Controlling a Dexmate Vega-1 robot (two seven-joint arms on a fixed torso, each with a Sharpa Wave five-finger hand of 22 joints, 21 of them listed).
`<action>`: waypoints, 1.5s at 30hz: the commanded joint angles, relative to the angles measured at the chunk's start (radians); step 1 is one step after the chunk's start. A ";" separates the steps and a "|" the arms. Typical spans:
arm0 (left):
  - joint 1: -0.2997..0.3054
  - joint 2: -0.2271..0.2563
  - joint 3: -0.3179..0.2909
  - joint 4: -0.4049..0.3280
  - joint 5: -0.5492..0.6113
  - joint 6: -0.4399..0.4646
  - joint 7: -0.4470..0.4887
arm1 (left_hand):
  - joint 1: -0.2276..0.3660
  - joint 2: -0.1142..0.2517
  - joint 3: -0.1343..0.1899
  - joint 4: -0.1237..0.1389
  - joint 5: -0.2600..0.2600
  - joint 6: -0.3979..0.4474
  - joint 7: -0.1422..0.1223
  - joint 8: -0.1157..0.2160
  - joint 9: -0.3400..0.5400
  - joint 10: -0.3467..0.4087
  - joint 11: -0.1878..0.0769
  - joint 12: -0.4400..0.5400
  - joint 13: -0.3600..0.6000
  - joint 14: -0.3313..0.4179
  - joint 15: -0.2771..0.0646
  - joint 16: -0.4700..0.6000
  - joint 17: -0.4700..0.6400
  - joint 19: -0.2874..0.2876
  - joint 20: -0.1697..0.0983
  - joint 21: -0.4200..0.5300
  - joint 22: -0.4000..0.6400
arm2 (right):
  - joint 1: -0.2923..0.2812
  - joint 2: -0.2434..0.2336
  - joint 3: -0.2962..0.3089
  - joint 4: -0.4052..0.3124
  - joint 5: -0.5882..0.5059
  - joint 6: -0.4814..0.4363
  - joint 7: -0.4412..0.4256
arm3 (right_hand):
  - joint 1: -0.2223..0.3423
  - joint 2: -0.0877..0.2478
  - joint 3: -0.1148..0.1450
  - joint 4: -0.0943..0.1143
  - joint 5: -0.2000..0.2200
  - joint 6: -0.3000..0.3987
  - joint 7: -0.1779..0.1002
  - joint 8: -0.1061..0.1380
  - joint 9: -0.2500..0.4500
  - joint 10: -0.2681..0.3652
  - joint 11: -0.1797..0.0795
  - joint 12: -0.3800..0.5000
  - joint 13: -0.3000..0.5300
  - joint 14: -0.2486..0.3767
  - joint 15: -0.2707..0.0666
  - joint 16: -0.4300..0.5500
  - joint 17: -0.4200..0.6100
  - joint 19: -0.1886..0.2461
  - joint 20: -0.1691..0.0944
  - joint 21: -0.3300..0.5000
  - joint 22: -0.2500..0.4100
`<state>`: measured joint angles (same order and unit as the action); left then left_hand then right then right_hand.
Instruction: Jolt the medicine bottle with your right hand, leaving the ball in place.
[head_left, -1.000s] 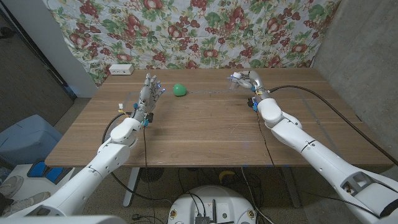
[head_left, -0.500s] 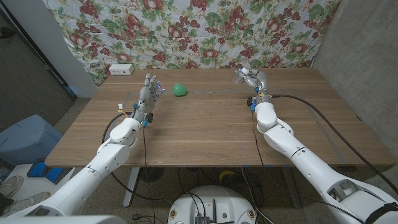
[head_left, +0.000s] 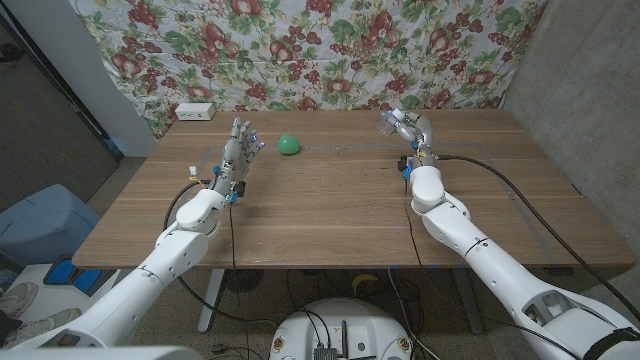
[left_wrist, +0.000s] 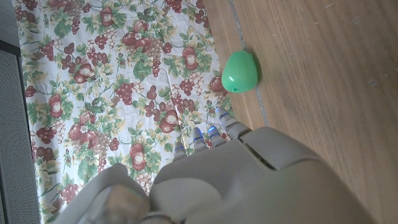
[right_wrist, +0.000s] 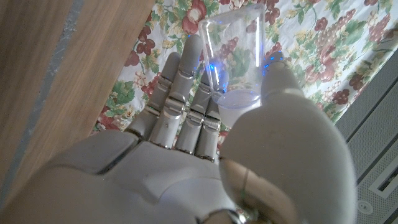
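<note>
My right hand is raised above the far right part of the table and grips a clear medicine bottle with a pale cap. In the right wrist view the bottle sits between the thumb and the fingers, its cap toward the palm. A green ball lies on the wood at the far middle, well to the left of that hand. The ball lies beyond my left hand in the left wrist view. My left hand stands upright with its fingers apart, holding nothing, a short way left of the ball.
The wooden table is backed by a floral cloth hanging along its far edge. A white power strip sits at the far left corner. A grey wall stands to the right, and a blue bin on the floor to the left.
My right hand has carried the bottle slightly up and right and tilted it. The ball and my left hand have stayed in place.
</note>
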<state>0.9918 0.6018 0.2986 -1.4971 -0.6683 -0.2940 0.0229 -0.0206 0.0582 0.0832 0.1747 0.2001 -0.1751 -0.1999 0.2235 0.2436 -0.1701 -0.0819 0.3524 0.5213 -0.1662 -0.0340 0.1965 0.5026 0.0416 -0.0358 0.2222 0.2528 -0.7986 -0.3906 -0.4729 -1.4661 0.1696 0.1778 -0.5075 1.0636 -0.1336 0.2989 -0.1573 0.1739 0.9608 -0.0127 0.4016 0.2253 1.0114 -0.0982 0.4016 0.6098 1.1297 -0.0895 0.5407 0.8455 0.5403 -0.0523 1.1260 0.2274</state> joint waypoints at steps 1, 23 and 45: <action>0.000 -0.001 0.002 -0.003 0.002 0.001 0.002 | -0.002 0.074 -0.001 0.007 0.007 -0.043 -0.009 0.003 0.006 -0.040 -0.001 0.007 0.004 -0.164 -0.207 0.006 0.003 0.007 -0.063 0.006 0.003 | 0.045 -0.119 -0.058 -0.049 -0.053 -0.076 0.162 | 0.267 0.268 -0.002 0.000 0.004 0.003 -0.002 0.000 0.004 0.010 -0.004 -0.004 0.006 0.135 -0.138 -0.005 0.006 -0.006 -0.163 0.008 -0.002; 0.004 0.001 0.002 -0.009 0.001 0.000 0.000 | -0.002 0.074 -0.001 0.007 0.007 -0.043 -0.009 0.003 0.006 -0.040 -0.001 0.007 0.004 -0.164 -0.207 0.006 0.003 0.007 -0.063 0.006 0.003 | 0.096 -0.204 -0.118 -0.104 -0.099 -0.182 0.333 | 0.269 0.266 -0.006 0.001 0.005 0.007 0.001 -0.003 0.004 0.012 -0.003 -0.012 0.010 0.137 -0.138 -0.012 0.016 -0.021 -0.162 0.026 -0.012; 0.013 0.003 -0.005 -0.015 0.001 -0.006 0.007 | -0.002 0.074 -0.001 0.007 0.007 -0.043 -0.009 0.003 0.006 -0.040 -0.001 0.007 0.004 -0.164 -0.207 0.006 0.003 0.007 -0.063 0.006 0.003 | -0.027 0.056 0.020 0.017 -0.004 0.069 -0.078 | 0.272 0.268 -0.008 0.001 0.005 0.009 -0.001 -0.008 0.005 0.016 0.000 -0.022 0.013 0.141 -0.138 -0.024 0.020 -0.032 -0.162 0.049 -0.020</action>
<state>0.9973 0.6030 0.2992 -1.5061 -0.6653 -0.2953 0.0254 -0.0206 0.0582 0.0832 0.1747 0.2001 -0.1751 -0.1999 0.2235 0.2436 -0.1701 -0.0819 0.3524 0.5213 -0.1662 -0.0339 0.1965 0.5026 0.0416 -0.0358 0.2222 0.2528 -0.7629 -0.4865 -0.5263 -1.5153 0.1202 0.1356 -0.4038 1.0637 -0.1337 0.2923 -0.1585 0.1739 0.9606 -0.0127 0.3941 0.2251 1.0202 -0.0963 0.3851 0.6188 1.1297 -0.0895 0.5212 0.8625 0.5097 -0.0494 1.1689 0.2090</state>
